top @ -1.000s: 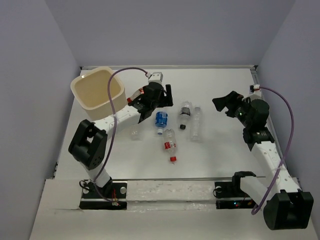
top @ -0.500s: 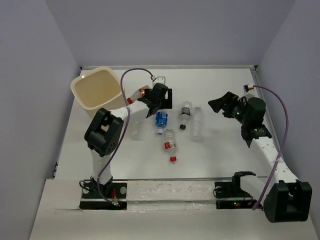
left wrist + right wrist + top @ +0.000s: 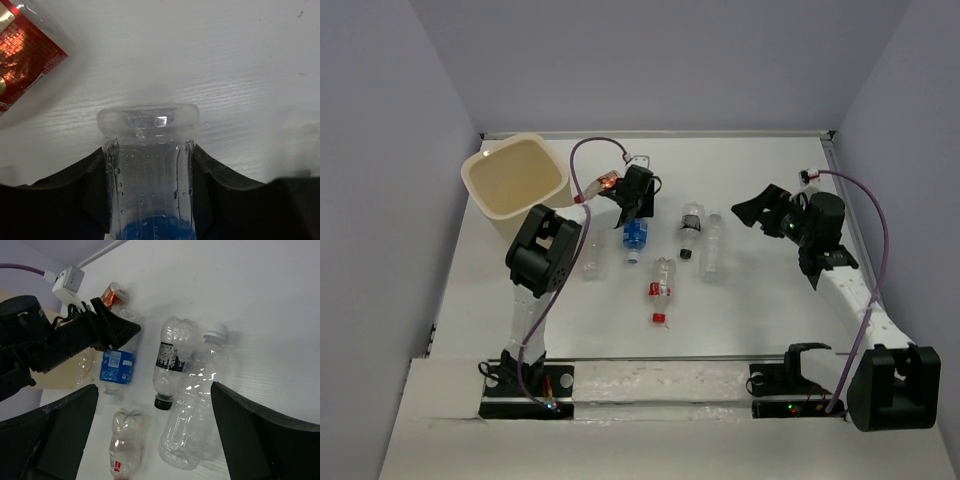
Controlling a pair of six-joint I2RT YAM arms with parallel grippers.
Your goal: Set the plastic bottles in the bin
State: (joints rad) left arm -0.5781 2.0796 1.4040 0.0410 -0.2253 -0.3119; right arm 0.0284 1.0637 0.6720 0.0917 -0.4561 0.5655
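My left gripper [image 3: 637, 203] [image 3: 148, 172] is shut on the blue-labelled bottle [image 3: 636, 236] [image 3: 147, 145], one finger pressed against each side of its clear base. That bottle lies on the white table with its cap toward the arms. Right of it lie a black-labelled bottle [image 3: 690, 229] [image 3: 172, 356] and an unlabelled clear bottle [image 3: 712, 246] [image 3: 195, 410]. A red-labelled bottle [image 3: 661, 287] [image 3: 126, 445] lies nearer the arms. Another red-labelled bottle [image 3: 22, 55] [image 3: 595, 188] lies close beside the left wrist. The cream bin [image 3: 478, 190] stands at the far left. My right gripper [image 3: 757, 211] [image 3: 154, 387] hangs open above the table, right of the bottles.
A small clear bottle [image 3: 592, 258] lies left of the blue-labelled one, near the left arm's elbow. Purple cables loop over both arms. A metal rail [image 3: 660, 133] runs along the far table edge, with grey walls on three sides.
My left gripper went from open above the blue-labelled bottle to shut on its base, and the bottle shifted slightly. The right gripper drifted a little left, still open.
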